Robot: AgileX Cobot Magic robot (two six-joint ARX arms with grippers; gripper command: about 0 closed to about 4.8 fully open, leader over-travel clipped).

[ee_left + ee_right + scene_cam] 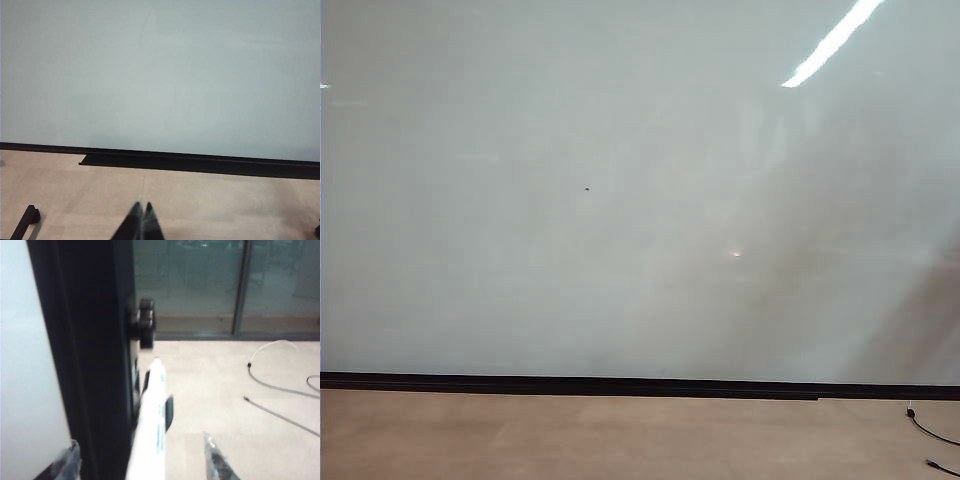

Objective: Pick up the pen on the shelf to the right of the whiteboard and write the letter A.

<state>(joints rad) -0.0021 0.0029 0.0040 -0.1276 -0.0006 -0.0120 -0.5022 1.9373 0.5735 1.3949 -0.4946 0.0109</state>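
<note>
Glossy grey-white whiteboard (620,200) fills nearly the whole exterior view, with a black strip along its lower edge and one tiny dark speck on the surface. No stroke of the letter A shows on it. Neither arm appears in that view; only a black cable (932,432) lies on the tan floor at the lower right.

Left wrist view: left gripper (142,212) has both dark fingertips pressed together, jaws fully closed, nothing between them. It points at the board's lower black strip, which sits well ahead of the tips.

Right wrist view, the only one showing the pen (151,425): white barrel with lettering that reads bluish here, lying between the two translucent fingers of the right gripper (145,460), about midway. Jaws stand apart, with a clear gap on each side of the barrel. Pen rests against the black frame at the board's edge, far end pointing away from the jaws toward a black clamp (144,320). Pale cables (280,385) lie on the floor beyond the outer finger.
</note>
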